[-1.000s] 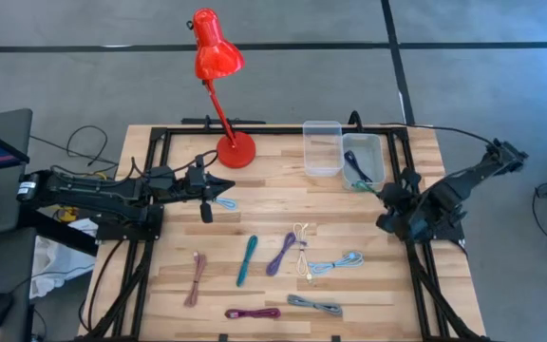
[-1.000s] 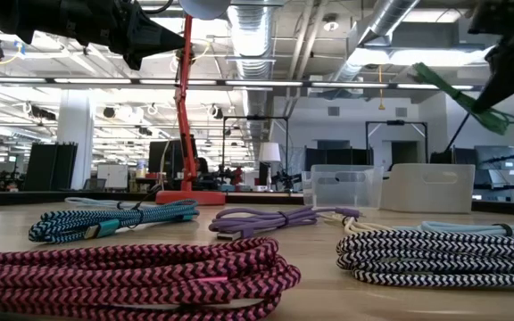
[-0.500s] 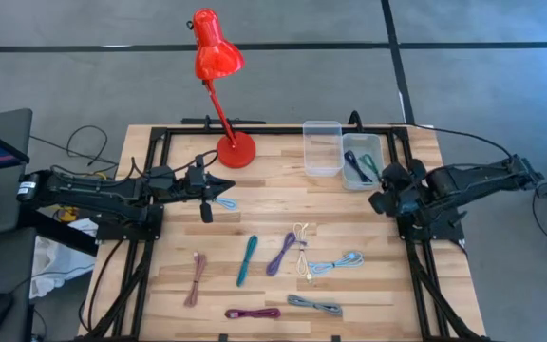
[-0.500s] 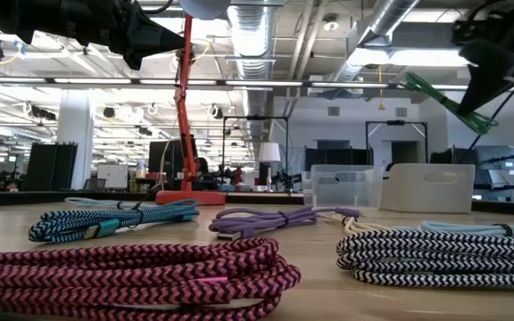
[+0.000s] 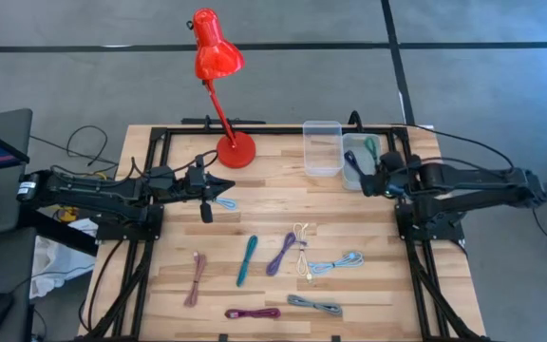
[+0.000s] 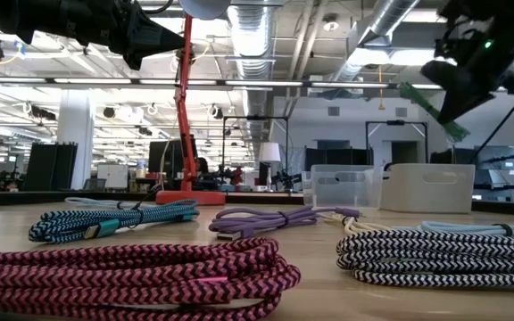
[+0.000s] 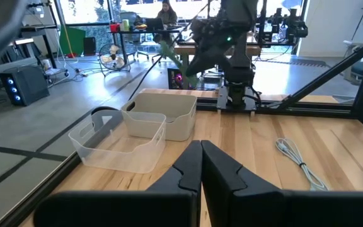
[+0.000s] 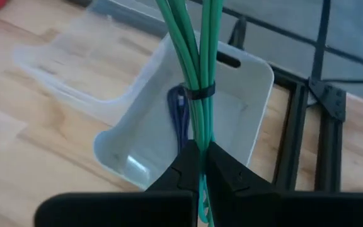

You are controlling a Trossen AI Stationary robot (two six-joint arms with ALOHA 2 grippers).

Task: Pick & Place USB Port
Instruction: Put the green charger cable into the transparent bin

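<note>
My right gripper is shut on a green bundled cable above the white bin; the low view shows the gripper high over the table with the cable slanting below it. In the right wrist view the green cable stretches over the white bin, where a dark blue cable lies. A clear bin stands beside the white one. My left gripper is shut and hovers near the lamp base, above a light blue cable. My right gripper pinches the green cable between its two fingers at one end of the bundle, below the black tie. The fingers lie along the bundle. The cable is lifted clear and stretches away from the fingers over the white bin.
A red desk lamp stands with its base at the far side. Several cables lie on the near half: pink, teal, purple, white, light blue, magenta, grey. A black frame edges the table.
My right gripper has swung toward the far edge and a little toward the left, carrying the green cable from beside the white bin's near end to above the bin. The right arm has stretched out level. The left arm has kept still.
</note>
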